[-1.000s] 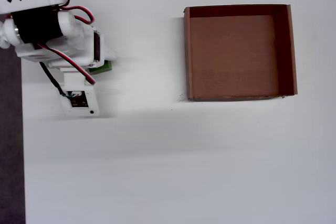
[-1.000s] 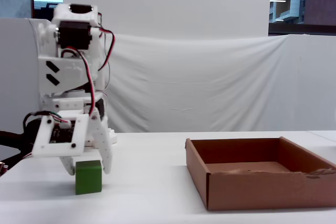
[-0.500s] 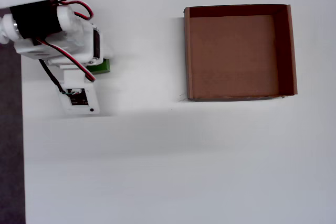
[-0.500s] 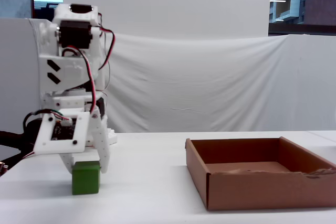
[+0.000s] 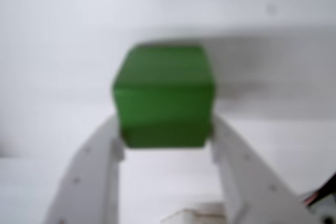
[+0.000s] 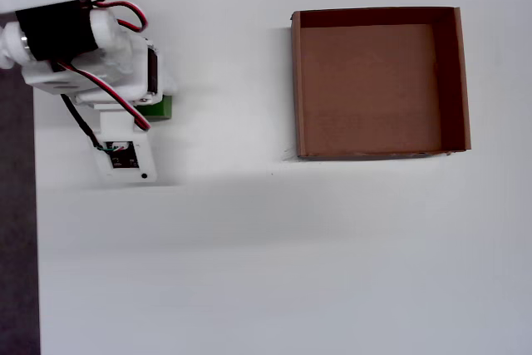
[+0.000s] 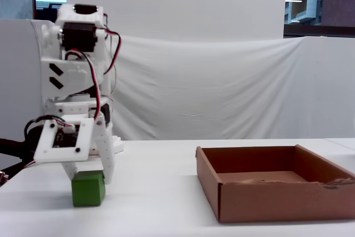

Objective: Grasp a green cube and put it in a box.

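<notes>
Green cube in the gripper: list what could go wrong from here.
1. The fingers meet only the near, lower edges of the green cube, so it may slip or twist out when lifted.
2. In the fixed view the cube looks level, but it may still pivot.
3. The box lies well away to the right in the overhead view, so a loose hold could drop the cube short.

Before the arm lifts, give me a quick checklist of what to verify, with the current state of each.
1. Green cube sits between the tool fingers in the wrist view: ok.
2. Fingers pressing both cube sides: looks so, though the wrist view is blurred; firm clamp cannot tell.
3. Cube off the table: not ok, the fixed view shows it resting there.
4. Box empty: ok.
5. Table between cube and box free of obstacles in the overhead view: ok.
</notes>
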You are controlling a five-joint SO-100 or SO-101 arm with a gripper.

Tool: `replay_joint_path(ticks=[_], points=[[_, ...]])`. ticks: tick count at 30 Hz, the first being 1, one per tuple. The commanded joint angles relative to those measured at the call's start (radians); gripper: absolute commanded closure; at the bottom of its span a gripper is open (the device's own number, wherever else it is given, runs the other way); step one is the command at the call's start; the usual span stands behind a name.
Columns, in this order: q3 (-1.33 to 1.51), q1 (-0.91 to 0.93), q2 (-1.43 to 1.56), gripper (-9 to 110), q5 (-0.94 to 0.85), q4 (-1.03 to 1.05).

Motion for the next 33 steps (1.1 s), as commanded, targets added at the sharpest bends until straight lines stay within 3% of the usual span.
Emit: replay_joint_path(ticks=[1,14,33], points=[[-0.002,-0.009,0.067,88,-0.003,-0.006],[-0.060,-0.044,0.144,87,0.018,0.098],[-0.114,-0.255,0.336,87,0.155,0.261]])
